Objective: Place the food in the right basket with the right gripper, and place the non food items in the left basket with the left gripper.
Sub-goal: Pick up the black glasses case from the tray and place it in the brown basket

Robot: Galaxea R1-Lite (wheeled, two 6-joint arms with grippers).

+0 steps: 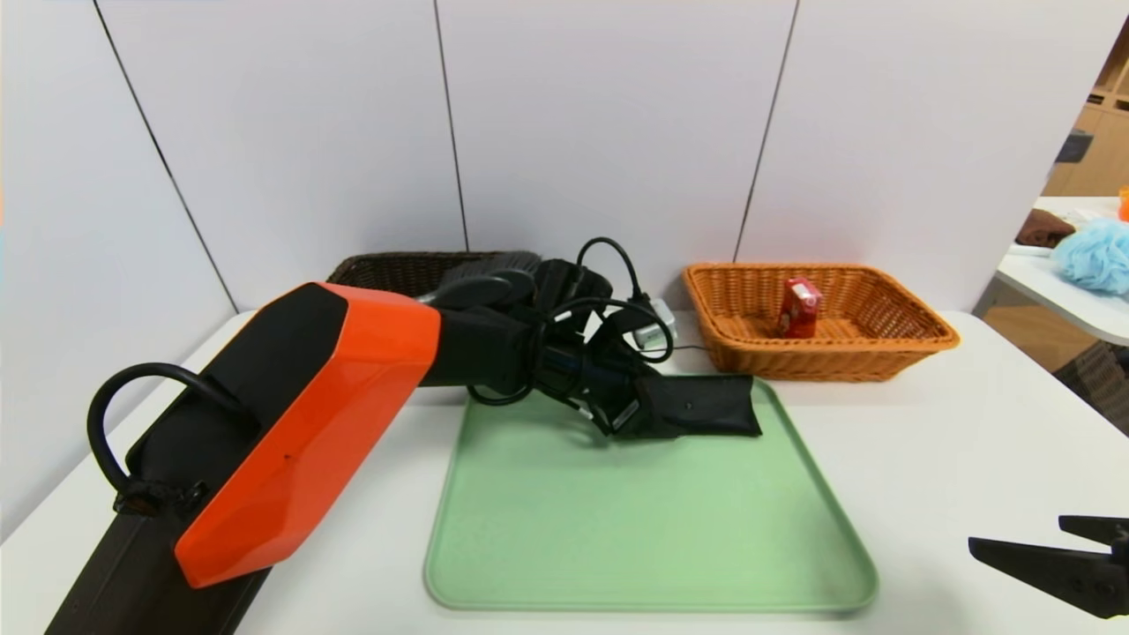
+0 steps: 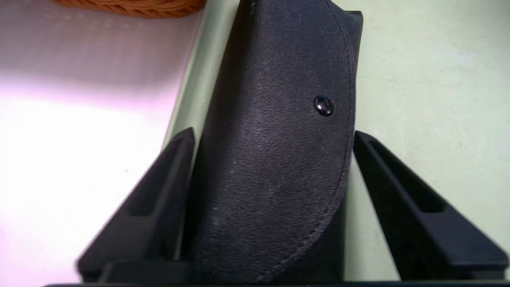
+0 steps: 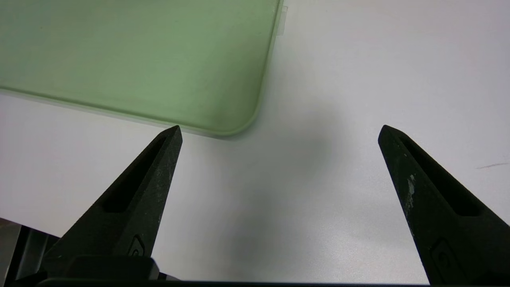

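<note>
Pouch (image 2: 275, 159), flat and black with a snap flap, lay at the far edge of the green tray (image 1: 653, 538), between the fingers of the left gripper (image 2: 273, 135). Both fingers stood close against its sides; whether they gripped it could not be told. Red carton (image 1: 799, 307) stood in the orange basket (image 1: 917, 339). The right gripper (image 3: 279, 133) hung wide open and empty above the table (image 3: 358, 79).

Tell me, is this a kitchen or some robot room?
Probably a robot test room in an office, not a kitchen: plain white wall panels stand behind a white table, and only a green tray and two wicker baskets are set out.
</note>
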